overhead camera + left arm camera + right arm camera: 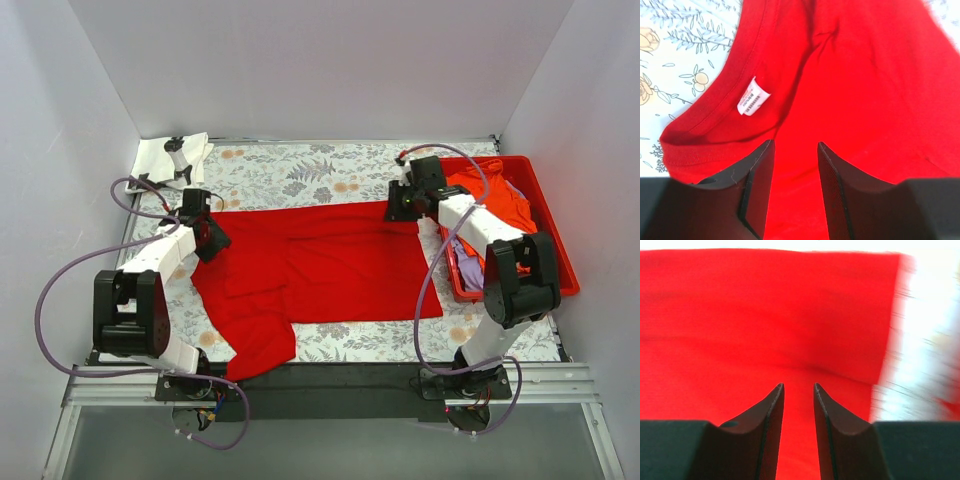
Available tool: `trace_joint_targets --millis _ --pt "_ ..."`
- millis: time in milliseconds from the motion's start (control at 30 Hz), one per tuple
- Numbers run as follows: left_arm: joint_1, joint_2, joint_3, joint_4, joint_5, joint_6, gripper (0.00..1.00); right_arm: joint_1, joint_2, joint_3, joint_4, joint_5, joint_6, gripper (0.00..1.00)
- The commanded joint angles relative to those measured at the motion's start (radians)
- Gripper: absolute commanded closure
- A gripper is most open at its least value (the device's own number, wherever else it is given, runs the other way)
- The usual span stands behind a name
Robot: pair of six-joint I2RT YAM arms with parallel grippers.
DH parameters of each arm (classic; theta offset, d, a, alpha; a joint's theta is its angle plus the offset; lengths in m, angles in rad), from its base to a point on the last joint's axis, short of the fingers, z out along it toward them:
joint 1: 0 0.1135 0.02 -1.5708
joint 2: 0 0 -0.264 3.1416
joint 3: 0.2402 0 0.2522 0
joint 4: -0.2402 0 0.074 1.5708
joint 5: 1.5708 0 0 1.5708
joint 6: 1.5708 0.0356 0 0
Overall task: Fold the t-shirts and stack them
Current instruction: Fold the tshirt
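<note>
A bright red t-shirt (330, 265) lies spread sideways on the flowered table cloth, one sleeve bunched toward the front left. My left gripper (212, 240) is at its collar end. In the left wrist view the gripper (796, 144) is open, jaws apart just over the red cloth (865, 75) beside the neck label (754, 96). My right gripper (398, 208) is at the shirt's far right corner. In the blurred right wrist view the gripper (798, 385) shows a narrower gap, with red cloth (765, 315) beneath it.
A rigid red tray (560, 262) at the right holds an orange shirt (490, 195) and a lavender one (462, 262). A white shirt with black print (170, 158) lies at the back left corner. White walls enclose three sides.
</note>
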Motion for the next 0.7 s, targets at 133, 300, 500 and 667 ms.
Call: trace_joint_targets --millis 133,300,500,667 --pt "0.004 -0.012 -0.017 -0.007 0.016 0.012 0.62 0.237 -0.006 -0.05 0.289 -0.264 0.238 0.63" --pt "0.004 -0.113 -0.117 -0.034 0.009 0.009 0.62 0.368 0.079 -0.064 0.458 -0.283 0.408 0.61" --pt "0.004 -0.194 -0.217 -0.039 0.019 0.0 0.62 0.454 0.181 -0.05 0.51 -0.301 0.514 0.61" --pt "0.004 -0.208 -0.264 -0.017 0.053 0.004 0.62 0.511 0.24 -0.062 0.576 -0.319 0.587 0.61"
